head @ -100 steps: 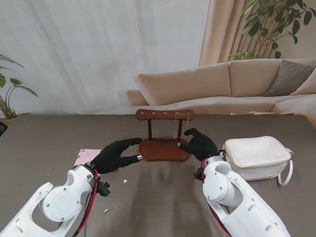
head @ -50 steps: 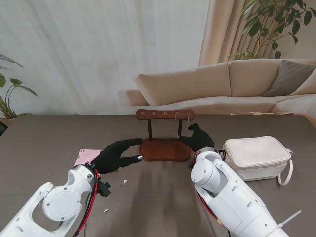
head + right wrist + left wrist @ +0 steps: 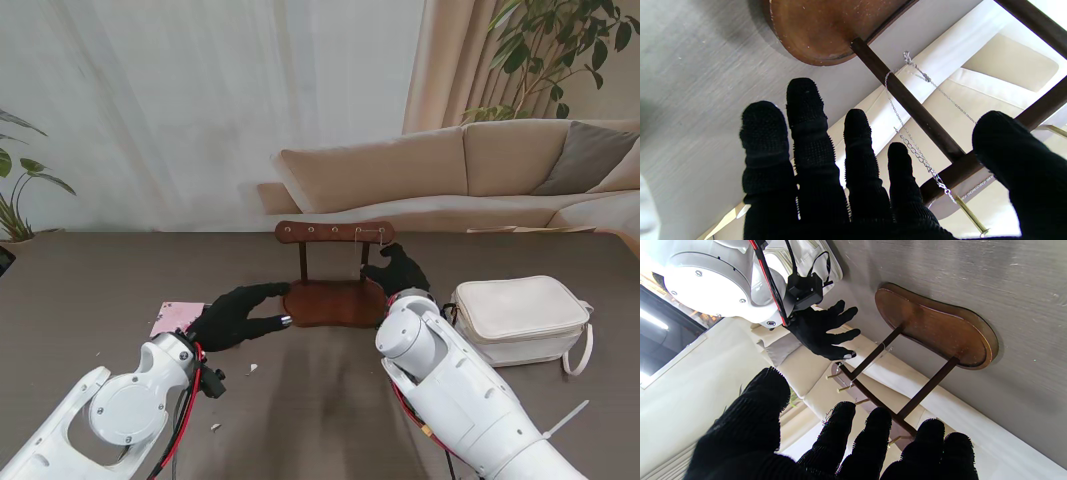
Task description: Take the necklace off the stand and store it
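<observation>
The dark wooden stand [image 3: 335, 302] has an oval base, two posts and a peg bar across the top. A thin silver necklace [image 3: 907, 141] hangs from the pegs at the bar's right end [image 3: 372, 236], draped by the right post. My right hand [image 3: 398, 272] is raised beside that post with its fingers apart; in the right wrist view the chain runs between its thumb and fingers [image 3: 900, 173], not gripped. My left hand [image 3: 236, 314] is held open above the table at the left end of the base, fingertips at its edge. The left wrist view shows the stand [image 3: 937, 326] and the right hand [image 3: 821, 330].
A white zipped bag [image 3: 520, 318] lies to the right of the stand, close to my right arm. A pink card [image 3: 176, 318] lies by my left wrist. Small scraps dot the table near me. A sofa stands behind the table.
My right hand has moved farther from me, beside the right post toward the chain. The left hand has stayed put.
</observation>
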You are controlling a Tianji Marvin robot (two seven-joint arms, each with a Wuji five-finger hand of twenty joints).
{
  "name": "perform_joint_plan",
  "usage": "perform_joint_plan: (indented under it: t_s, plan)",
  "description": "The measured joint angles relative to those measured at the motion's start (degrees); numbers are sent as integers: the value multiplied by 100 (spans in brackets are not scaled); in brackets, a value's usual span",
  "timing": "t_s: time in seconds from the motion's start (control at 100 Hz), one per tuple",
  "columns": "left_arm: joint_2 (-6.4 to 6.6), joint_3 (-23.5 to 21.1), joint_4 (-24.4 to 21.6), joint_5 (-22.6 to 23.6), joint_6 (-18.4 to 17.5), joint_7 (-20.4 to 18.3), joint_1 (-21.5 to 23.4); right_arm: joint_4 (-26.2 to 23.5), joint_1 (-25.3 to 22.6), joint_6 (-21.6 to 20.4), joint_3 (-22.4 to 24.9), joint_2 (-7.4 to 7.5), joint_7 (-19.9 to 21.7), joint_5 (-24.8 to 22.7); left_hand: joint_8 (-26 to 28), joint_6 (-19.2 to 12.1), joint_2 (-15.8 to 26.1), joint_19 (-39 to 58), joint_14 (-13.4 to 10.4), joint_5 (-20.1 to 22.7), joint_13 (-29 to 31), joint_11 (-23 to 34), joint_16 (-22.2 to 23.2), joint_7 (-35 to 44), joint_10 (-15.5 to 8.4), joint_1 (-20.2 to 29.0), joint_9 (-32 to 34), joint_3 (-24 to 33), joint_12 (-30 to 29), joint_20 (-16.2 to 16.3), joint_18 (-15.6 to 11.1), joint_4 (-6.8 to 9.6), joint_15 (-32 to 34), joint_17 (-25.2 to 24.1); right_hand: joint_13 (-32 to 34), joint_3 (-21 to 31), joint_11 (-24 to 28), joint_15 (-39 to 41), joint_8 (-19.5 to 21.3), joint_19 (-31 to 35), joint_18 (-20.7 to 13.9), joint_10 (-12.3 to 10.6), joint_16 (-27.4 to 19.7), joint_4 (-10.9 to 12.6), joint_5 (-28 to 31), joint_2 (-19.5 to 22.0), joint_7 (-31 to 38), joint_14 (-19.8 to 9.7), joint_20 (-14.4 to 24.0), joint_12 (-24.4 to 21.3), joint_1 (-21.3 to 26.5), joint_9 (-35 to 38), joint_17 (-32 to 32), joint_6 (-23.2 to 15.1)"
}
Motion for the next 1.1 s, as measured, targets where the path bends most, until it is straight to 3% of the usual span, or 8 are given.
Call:
perform_joint_plan:
  t_s: [0.36,0.51,0.56,0.61,0.68,0.79,1.1]
  plan:
    - [3,24,17,-57,45,-52,-31,571,297,-115,-83,-276,-416,432,0,0,0,0,0,2,0,0,0,0,0,0,1,-37,1,0,0,0,0,-1,254,685,63,275,103,208,4,12,90,0,1204,-11,316,-13,0,-30,242,417,1,-356]
    - [6,29,17,-74,63,-80,-35,767,398,-175,-118,-377,-557,581,0,0,0,0,0,2,0,1,0,0,0,0,1,-38,1,0,0,0,0,-1,476,902,75,346,277,298,4,10,93,0,1914,-18,520,-27,0,-33,632,639,2,-353]
    - [7,30,17,-75,64,-87,-36,837,424,-192,-118,-421,-665,640,0,0,0,0,0,7,0,1,0,0,0,0,1,-39,1,0,0,0,0,-1,571,919,118,419,192,359,4,9,107,-366,2128,-19,788,-35,-127,-33,855,780,3,-346]
    - [8,31,17,-77,64,-91,-37,900,449,-209,-118,-463,-761,668,0,0,0,0,0,32,0,1,0,0,0,0,1,-59,1,0,0,0,0,-8,696,940,65,508,30,433,4,7,155,-755,2291,-285,1173,-50,-131,-33,1120,920,6,-345]
    - [9,36,19,-89,69,-94,-41,980,483,-245,-115,-513,-854,685,0,0,0,0,0,32,0,1,0,0,0,0,1,-61,1,0,0,0,0,-11,904,1028,70,610,-27,496,6,2,172,-1082,2461,-491,1676,-87,-132,-33,1510,1131,9,-383]
    - [12,48,22,-116,85,-121,-54,1079,527,-287,-96,-582,-1035,715,0,0,0,0,0,35,0,1,-54,0,0,0,1,-61,1,0,0,0,0,-14,1182,1020,73,764,-33,686,16,-4,248,-1194,2913,-668,2045,-168,-132,-34,1861,1516,27,-426]
    - [24,80,52,-159,92,-195,-96,1099,554,-288,6,-646,-1166,817,0,0,3,0,0,63,0,1,-63,0,0,0,2,-116,1,0,0,0,0,-17,1330,1161,279,1646,292,978,148,-10,594,-1252,3574,-736,2227,-208,-201,476,1942,2176,30,-321]
